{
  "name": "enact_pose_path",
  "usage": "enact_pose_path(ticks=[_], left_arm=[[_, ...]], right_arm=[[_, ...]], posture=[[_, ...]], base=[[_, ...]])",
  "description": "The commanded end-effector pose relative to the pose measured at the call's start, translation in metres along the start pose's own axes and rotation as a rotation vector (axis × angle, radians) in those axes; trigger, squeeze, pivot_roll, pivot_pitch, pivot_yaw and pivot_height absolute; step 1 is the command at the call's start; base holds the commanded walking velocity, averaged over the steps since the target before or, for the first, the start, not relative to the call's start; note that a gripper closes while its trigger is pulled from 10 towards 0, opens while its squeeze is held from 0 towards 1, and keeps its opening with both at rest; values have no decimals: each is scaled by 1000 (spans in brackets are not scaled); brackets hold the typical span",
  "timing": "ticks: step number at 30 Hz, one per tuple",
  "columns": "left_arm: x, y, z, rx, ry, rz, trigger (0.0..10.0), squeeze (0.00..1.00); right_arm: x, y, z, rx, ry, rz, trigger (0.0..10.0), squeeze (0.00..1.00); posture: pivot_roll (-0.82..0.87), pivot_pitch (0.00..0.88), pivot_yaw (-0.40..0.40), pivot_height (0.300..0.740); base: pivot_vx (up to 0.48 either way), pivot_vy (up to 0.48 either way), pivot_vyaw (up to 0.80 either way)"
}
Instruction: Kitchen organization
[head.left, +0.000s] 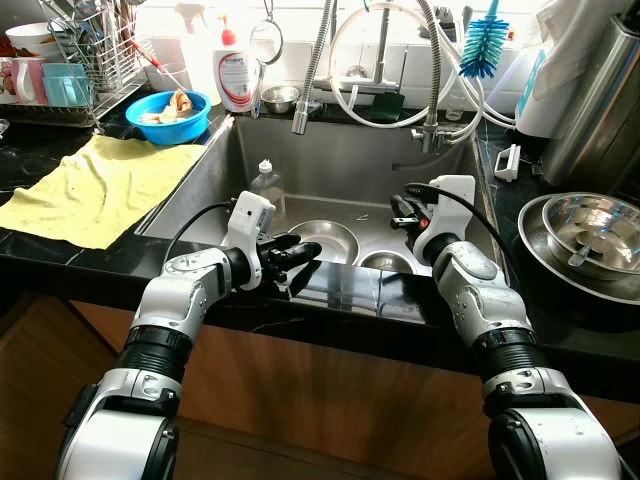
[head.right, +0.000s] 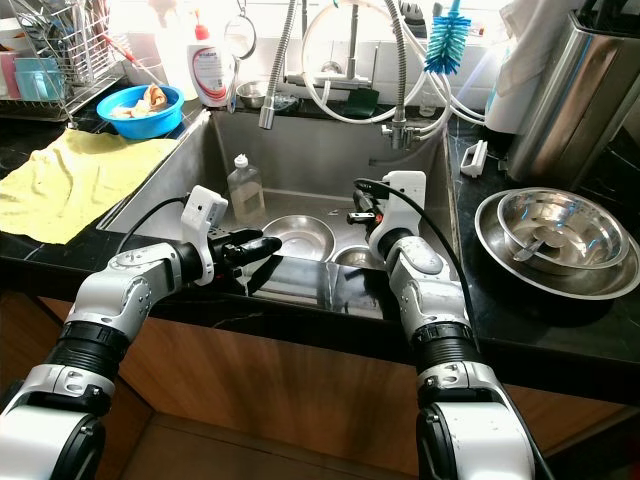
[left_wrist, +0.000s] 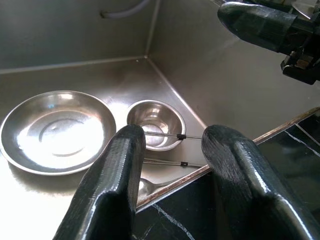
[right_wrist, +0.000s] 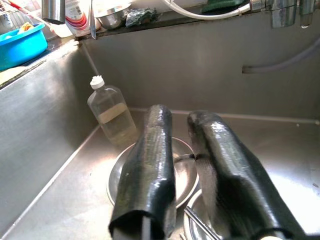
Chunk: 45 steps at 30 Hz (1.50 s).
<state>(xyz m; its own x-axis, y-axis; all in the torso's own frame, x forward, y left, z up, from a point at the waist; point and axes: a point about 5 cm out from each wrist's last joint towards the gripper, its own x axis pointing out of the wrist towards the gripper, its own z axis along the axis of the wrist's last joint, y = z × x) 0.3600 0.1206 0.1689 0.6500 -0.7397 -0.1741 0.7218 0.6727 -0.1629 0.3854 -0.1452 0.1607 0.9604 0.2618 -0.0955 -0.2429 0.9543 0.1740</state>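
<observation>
Steel bowl beyond open left pincer

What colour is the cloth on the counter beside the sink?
The cloth is yellow; the left eye view shows it best.

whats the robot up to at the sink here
The robot stands at a steel kitchen sink with both arms reaching over its front edge. The left gripper and the right gripper hang open above the basin, holding nothing. Below them lie a shallow steel plate, a small steel bowl with metal chopsticks across it, and a clear bottle leaning in the corner. Nothing has been picked up yet.
</observation>
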Motion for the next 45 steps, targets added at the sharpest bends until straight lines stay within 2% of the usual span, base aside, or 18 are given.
enact_pose_path(ticks=[1, 3, 5, 6, 7, 10, 13, 15, 21, 24, 25, 26, 30, 31, 34, 35, 38, 45], left_arm=[[-3, 1, -20, -45, 79, 11, 10000, 0], [-3, 1, -20, -45, 79, 10, 10000, 0], [-3, 1, -20, -44, 80, 9, 10000, 0], [-3, 1, -20, -44, 79, 9, 10000, 0], [-3, 1, -20, -45, 79, 9, 10000, 0], [-3, 1, -21, -44, 80, 9, 10000, 0], [-2, 0, -21, -45, 80, 7, 10000, 0], [-2, 0, -21, -45, 80, 5, 10000, 0], [-2, -1, -22, -48, 81, 6, 10000, 0], [-2, -2, -24, -49, 86, 0, 10000, 0], [-2, -2, -25, -50, 86, -2, 10000, 0], [-2, -2, -25, -50, 86, -2, 10000, 0], [-2, -2, -25, -49, 89, -2, 10000, 0], [-1, -3, -25, -48, 90, -6, 10000, 0], [0, -4, -25, -48, 89, -10, 10000, 0], [-1, -4, -25, -47, 89, -10, 10000, 0], [-1, -3, -25, -45, 91, -9, 10000, 0], [-2, -4, -26, -44, 95, -14, 10000, 0]], right_arm=[[3, 3, 5, -8, -13, 4, 10000, 910], [3, 3, 5, -9, -13, 3, 10000, 890], [2, 6, 5, -35, -18, 6, 10000, 765], [2, 6, 6, -53, -22, 3, 10000, 478], [1, 7, 9, -96, -41, -12, 10000, 0], [-4, 12, 22, -166, -119, -41, 10000, 0], [-20, 20, 46, -317, -266, -94, 10000, 0], [-41, 21, 63, -414, -374, -219, 10000, 0], [-76, 33, 64, -483, -455, -276, 10000, 0], [-104, 39, 60, -499, -468, -297, 10000, 0], [-109, 38, 61, -495, -470, -323, 10000, 659], [-117, 36, 61, -477, -476, -362, 10000, 1000], [-130, 27, 57, -538, -471, -457, 10000, 1000], [-136, 19, 50, -580, -429, -503, 10000, 0], [-142, 12, 44, -573, -388, -551, 10000, 0], [-145, 5, 40, -500, -356, -589, 10000, 0], [-147, -4, 29, -403, -299, -630, 10000, 0], [-153, -9, 20, -341, -260, -656, 10000, 0]], posture=[[-92, 0, 2, 740], [-92, 0, 2, 740], [-91, 0, 2, 740], [-89, 0, 3, 740], [-89, 0, 3, 740], [-92, 0, 4, 740], [-94, 0, 4, 740], [-91, 0, 0, 740], [-101, 0, 0, 740], [-102, 0, 4, 740], [-104, 0, 5, 740], [-108, 0, 5, 740], [-112, 0, 5, 740], [-108, 0, 4, 740], [-107, 0, 4, 740], [-108, 0, 4, 740], [-105, 0, 4, 740], [-105, 0, 6, 740]], base=[[0, 0, 0], [0, 0, 0], [0, 0, 0], [0, 0, 0], [0, 0, 0], [0, 0, 0], [0, 0, 0], [0, 0, 0], [0, 0, 0], [0, 0, 0], [0, 0, 0], [0, 0, 0], [0, 0, 0], [0, 0, 0], [0, 0, 0], [0, 0, 0], [0, 0, 0], [0, 0, 0]])
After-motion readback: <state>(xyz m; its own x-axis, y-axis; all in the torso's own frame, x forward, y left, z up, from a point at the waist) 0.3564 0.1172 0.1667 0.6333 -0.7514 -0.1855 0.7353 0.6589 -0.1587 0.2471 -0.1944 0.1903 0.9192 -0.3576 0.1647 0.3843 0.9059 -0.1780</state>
